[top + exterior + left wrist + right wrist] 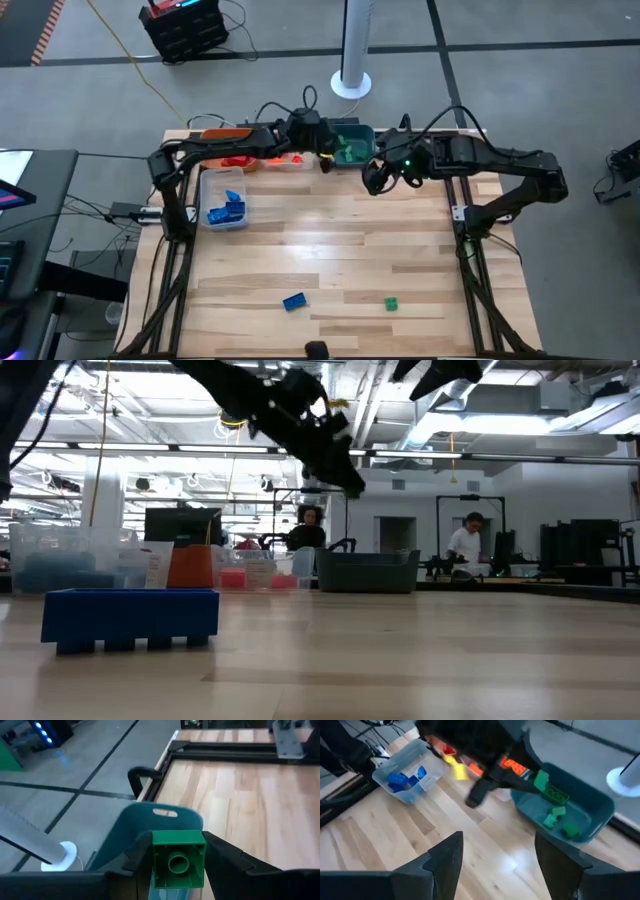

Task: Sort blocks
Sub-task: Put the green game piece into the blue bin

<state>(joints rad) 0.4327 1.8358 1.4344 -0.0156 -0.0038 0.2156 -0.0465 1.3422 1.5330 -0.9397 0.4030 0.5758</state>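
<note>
The left pincer (178,857) is gripping a small green studded plastic brick (178,858) between its two dark fingers and is hovering over the near rim of the dark teal plastic bin (353,133) at the far edge of the pale wooden counter (340,260). In the right wrist view the same brick (540,779) is hanging above the teal bin (600,815), where several more green bricks (556,795) are lying.

The right pincer (375,180) is hanging just beside that bin, on its right, with its fingers spread wide and nothing between them.

To the left of the teal bin, a clear plastic bin (207,190) is holding a handful of blue bricks (228,208), and red and orange bricks (236,161) are sitting in the bins behind it, partly hidden under the left arm.

Two bricks are lying loose near the front of the counter, well apart from the bins: one blue brick (294,301) and one small green brick (392,303) to its right. In the low view the blue brick (130,618) is sitting close to the camera.
</note>
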